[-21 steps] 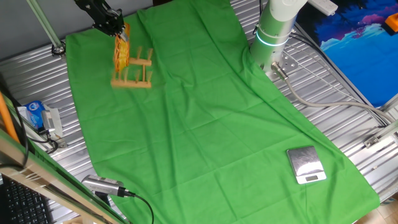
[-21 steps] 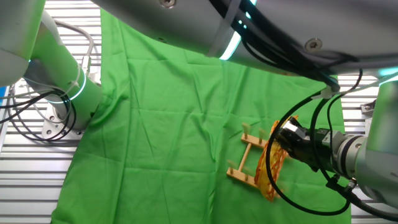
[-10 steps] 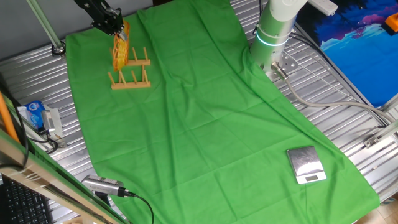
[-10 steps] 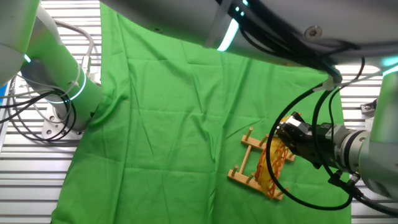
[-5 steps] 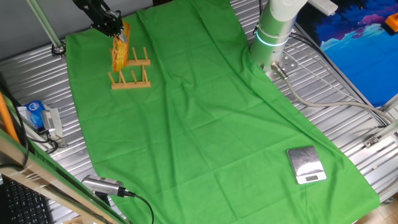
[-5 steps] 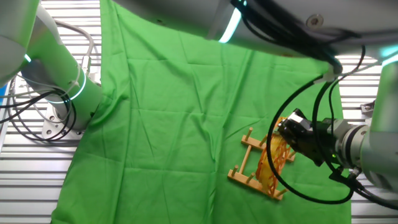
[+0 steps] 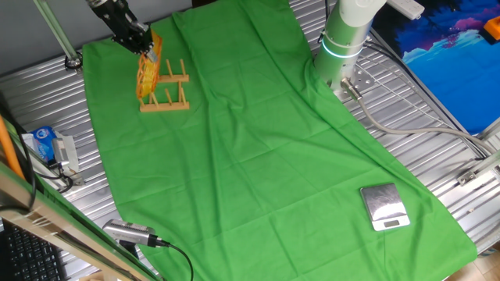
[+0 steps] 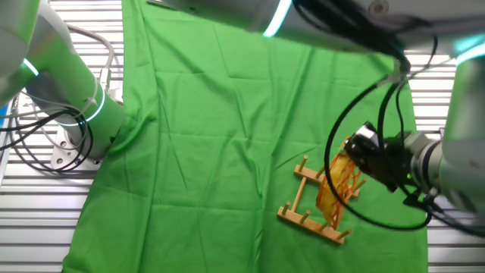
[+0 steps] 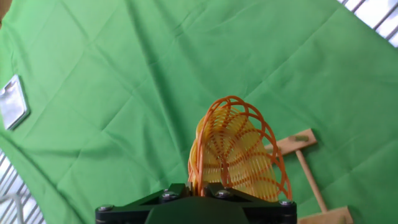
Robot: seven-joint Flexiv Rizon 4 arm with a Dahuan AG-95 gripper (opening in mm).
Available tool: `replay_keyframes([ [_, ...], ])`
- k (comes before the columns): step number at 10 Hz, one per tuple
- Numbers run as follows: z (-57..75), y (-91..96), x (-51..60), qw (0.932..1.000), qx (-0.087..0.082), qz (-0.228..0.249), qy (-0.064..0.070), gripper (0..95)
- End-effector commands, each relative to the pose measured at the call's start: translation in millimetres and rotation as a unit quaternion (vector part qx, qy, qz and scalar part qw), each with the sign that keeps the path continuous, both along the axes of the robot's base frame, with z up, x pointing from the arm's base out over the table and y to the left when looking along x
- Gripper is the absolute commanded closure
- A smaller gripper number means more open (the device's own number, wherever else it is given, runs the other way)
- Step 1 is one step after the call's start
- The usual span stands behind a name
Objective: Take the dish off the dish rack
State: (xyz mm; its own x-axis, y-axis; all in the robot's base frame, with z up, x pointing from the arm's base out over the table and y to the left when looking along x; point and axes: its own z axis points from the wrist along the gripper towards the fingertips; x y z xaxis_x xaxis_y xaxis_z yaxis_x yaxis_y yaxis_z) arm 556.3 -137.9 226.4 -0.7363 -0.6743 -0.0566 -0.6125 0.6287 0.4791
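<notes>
Green cloth [image 7: 258, 156]; fingers [image 9: 186, 190] clamping tilted dish [image 9: 233, 149].

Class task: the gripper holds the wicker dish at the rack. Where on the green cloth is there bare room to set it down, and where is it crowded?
Free: the cloth's wide middle, between the dish rack and the scale. Crowded: around the rack, where the gripper holds the dish, and by the arm's base.

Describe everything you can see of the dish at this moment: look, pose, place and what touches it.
The dish is an open woven piece, orange loops at the rim and yellow strands radiating through the middle, so the green cloth shows through it. It stands on edge, tilted, over the wooden dish rack. The gripper is closed on its rim. Whether its lower edge touches the rack cannot be told.
</notes>
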Motion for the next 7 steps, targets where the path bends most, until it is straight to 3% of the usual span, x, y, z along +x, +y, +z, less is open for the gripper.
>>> replay_keyframes([
  [1,-0.6,7.5,6.9,0.9999,-0.009,-0.005,-0.004,95.0],
  [7,-0.6,32.6,31.3,0.9996,-0.021,-0.019,-0.005,95.0],
])
